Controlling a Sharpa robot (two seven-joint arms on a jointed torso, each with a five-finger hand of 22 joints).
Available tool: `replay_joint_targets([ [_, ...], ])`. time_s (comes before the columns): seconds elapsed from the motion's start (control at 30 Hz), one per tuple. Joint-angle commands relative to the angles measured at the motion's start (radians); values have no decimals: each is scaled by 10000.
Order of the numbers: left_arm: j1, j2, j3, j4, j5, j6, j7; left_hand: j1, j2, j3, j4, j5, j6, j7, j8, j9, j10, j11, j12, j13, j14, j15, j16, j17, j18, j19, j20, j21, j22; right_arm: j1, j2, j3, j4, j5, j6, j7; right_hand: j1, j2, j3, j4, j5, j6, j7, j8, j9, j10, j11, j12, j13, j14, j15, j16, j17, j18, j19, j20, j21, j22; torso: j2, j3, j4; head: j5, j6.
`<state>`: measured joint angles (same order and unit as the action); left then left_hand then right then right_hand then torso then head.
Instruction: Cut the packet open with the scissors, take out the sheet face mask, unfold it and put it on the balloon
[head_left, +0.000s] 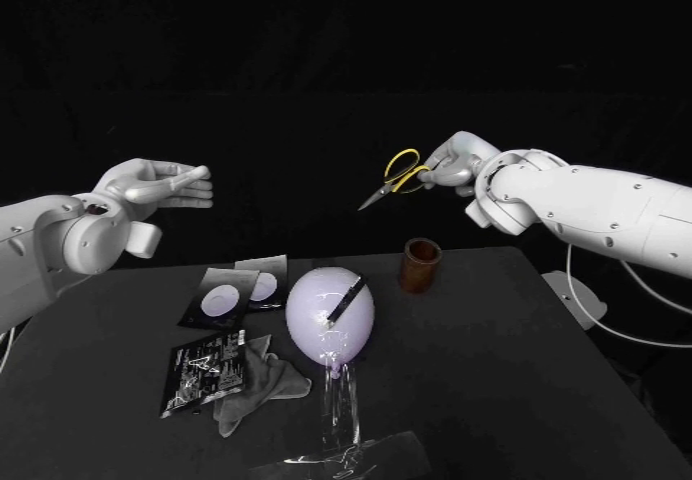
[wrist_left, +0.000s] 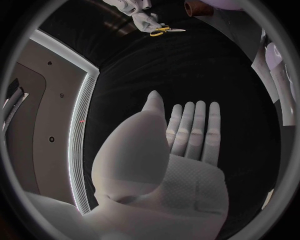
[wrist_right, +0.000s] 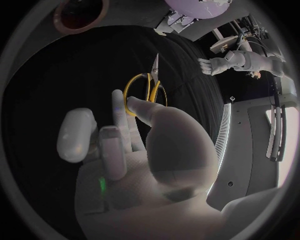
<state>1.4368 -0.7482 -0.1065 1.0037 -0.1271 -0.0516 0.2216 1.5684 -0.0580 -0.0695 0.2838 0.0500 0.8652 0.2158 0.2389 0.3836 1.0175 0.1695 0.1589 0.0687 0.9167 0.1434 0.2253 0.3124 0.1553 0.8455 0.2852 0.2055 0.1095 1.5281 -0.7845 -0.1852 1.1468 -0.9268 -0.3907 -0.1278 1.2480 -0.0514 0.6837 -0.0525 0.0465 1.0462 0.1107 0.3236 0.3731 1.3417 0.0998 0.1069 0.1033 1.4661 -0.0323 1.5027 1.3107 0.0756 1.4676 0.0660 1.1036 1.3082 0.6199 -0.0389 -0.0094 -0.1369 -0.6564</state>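
right hand (head_left: 462, 162) clamps the yellow scissors (head_left: 404, 175) aloft; left hand (head_left: 156, 185) spread, empty. black packet (head_left: 202, 368) lies beside the balloon (head_left: 310, 312). i'd pin the packet before cutting.

My right hand (head_left: 462, 158) partly hides the handles of the scissors (head_left: 392, 186); print on the black packet (head_left: 202, 372) is too small to read.

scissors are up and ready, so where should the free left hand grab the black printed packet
Probably its left long edge, coming from the left: the black packet lies flat and a crumpled grey sheet crowds its right side. That leaves the far short end free for the scissors.
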Motion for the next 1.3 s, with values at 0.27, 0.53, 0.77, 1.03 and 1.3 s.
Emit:
replay_joint_targets([
  [0.27,-408,-666,-8,1046,556,-496,881,332,93,47,25,-15,279,-54,29,-138,332,-75,-37,-35,496,-136,147,49,276,349,-11,163,6,359,-1533,1,990,-2318,1707,-852,-101,62,63,6,20,18,-85,117,654,858,-710,-62,31,637,-98,67,225,-72,221,-68,231,1720,21,-3,-5,-352,-44],
  [0.53,-520,-861,-11,1392,561,-558,960,358,107,40,27,-15,309,-64,22,-158,366,-84,-57,-37,519,-143,142,47,278,382,-15,172,3,412,-1929,-14,1242,-3078,1975,-1293,-148,40,62,32,20,30,-103,148,700,904,-725,-65,42,636,-107,69,221,-85,231,-70,324,1736,17,3,30,-512,-40],
  [0.77,-540,-927,-13,1570,557,-563,969,325,97,2,47,-18,328,-59,12,-177,388,-83,-77,-38,534,-145,135,44,277,401,-18,175,-3,407,-1903,-30,1143,-3368,2034,-1524,-150,38,62,33,20,31,-105,150,703,906,-726,-65,42,633,-108,65,205,-85,231,-71,328,1737,23,-10,18,-558,-93],
  [1.03,-551,-929,-14,1729,551,-542,976,252,83,-65,63,-19,349,-54,-2,-202,408,-79,-109,-41,542,-144,119,38,275,418,-20,173,-13,246,-1690,-55,1015,-3854,1978,-1765,-159,31,66,38,20,37,-113,161,718,922,-732,-66,46,634,-112,67,213,-93,238,-73,383,1747,28,-3,25,-576,-143],
  [1.3,-553,-951,-14,1882,529,-525,966,249,83,-69,62,-18,350,-54,-3,-204,410,-79,-112,-41,542,-143,117,37,275,419,-19,172,-14,54,-1606,-76,1058,-4286,2106,-1873,-167,26,67,43,20,38,-116,166,727,929,-734,-68,48,632,-114,65,206,-92,236,-74,383,1747,20,0,17,-546,-233],
])
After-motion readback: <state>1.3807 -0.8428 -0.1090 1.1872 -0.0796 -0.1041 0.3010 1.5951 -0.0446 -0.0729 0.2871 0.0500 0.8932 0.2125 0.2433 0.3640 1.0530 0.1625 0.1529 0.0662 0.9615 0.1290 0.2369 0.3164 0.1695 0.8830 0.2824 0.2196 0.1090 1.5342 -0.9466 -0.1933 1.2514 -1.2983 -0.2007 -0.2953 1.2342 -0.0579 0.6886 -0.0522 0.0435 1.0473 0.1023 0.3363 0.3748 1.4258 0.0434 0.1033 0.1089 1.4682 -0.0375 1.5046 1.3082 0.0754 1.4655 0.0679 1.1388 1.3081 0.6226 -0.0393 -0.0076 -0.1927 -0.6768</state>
